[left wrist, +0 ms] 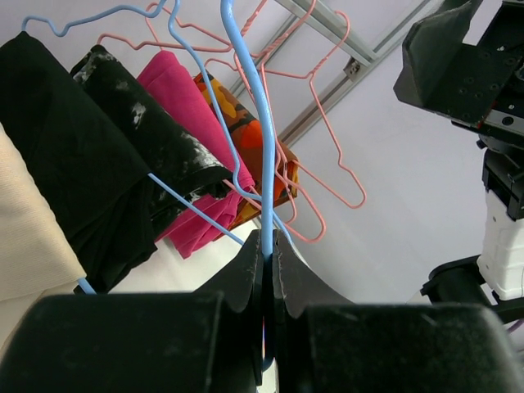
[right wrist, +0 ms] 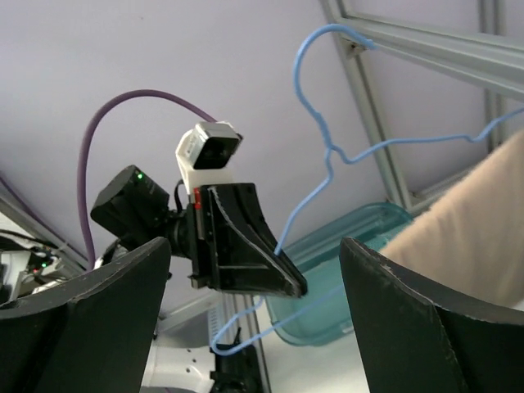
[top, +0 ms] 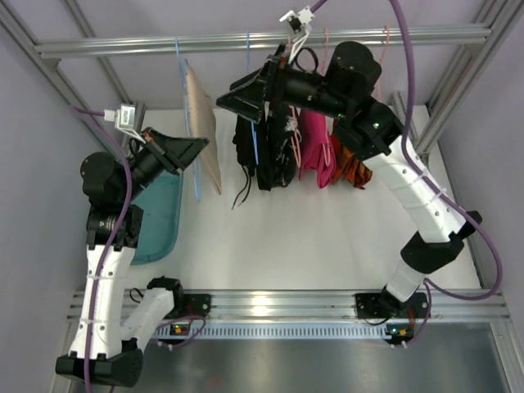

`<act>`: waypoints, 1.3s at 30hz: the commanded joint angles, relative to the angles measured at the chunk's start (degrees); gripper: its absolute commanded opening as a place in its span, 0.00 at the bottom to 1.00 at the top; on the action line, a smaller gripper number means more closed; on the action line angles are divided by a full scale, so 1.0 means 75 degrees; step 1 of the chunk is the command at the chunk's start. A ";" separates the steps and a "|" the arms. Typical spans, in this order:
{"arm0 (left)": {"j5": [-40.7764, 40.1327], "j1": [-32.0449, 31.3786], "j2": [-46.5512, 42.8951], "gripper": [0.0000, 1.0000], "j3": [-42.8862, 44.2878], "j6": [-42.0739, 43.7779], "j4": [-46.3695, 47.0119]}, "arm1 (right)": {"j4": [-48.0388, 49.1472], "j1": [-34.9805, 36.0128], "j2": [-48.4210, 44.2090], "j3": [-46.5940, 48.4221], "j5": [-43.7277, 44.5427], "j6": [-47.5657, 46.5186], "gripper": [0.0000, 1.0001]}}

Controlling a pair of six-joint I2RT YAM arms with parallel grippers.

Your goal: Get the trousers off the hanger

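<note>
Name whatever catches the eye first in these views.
The left gripper is pinched shut on the wire of the light-blue hanger, with the beige trousers draped on it at the left end of the rail. The right gripper gapes open facing it, up by the black garment, pink garment and orange garment.

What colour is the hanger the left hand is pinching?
The hanger is light blue; left wrist view.

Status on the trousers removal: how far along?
Done: left gripper is shut on the hanger wire. In hand: right gripper is open, facing the trousers, holding nothing. Left: the trousers are still draped on the hanger, which is hooked on the rail, so the whole pull-off remains.
</note>
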 commanded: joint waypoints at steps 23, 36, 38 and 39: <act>0.0526 0.0093 -0.0554 0.00 0.0456 0.0155 0.1021 | 0.2149 0.1507 0.1765 0.0401 0.0567 0.1991 0.56; -0.0595 0.0093 -0.0963 0.51 0.0386 0.1864 0.0050 | 0.2314 0.1472 0.1238 0.0167 0.0298 0.2249 0.00; -0.1041 0.0093 -0.1104 0.64 0.0444 0.2308 -0.0325 | 0.2325 0.1402 0.1052 0.0097 0.0286 0.2342 0.00; -0.1287 0.0093 -0.1186 0.65 0.0445 0.2439 -0.0431 | 0.2337 0.1367 0.0992 0.0073 0.0251 0.2378 0.00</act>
